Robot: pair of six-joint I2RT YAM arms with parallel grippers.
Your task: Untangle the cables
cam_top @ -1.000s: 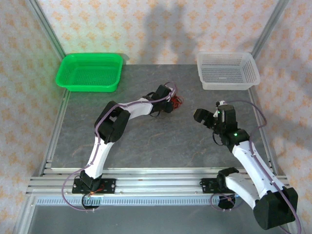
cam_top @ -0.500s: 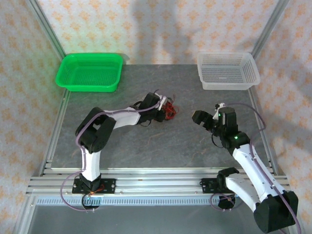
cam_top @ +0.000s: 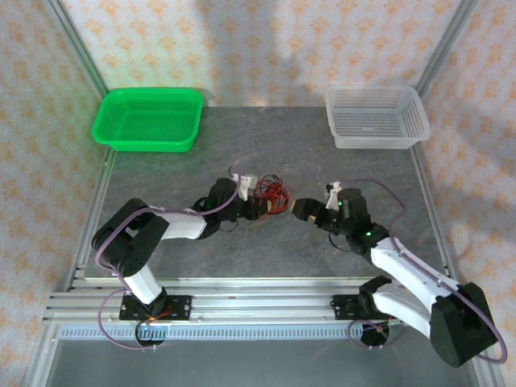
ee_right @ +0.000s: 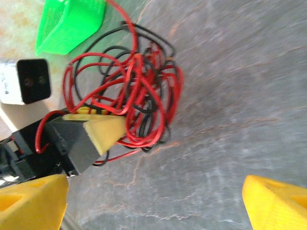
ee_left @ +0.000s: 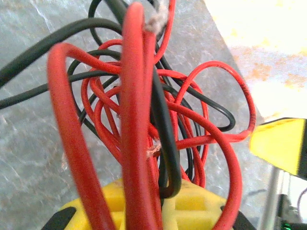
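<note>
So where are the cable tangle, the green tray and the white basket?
cable tangle (cam_top: 276, 196), top view, red loops
green tray (cam_top: 145, 142), top view, front wall
white basket (cam_top: 379, 139), top view, front wall

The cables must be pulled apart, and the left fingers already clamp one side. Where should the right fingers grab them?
Take the red loop bulging from the cables toward the right fingers, coming straight in from that side, opposite the left fingers: it stands clear of the knot, so it probably grips cleanly.
</note>
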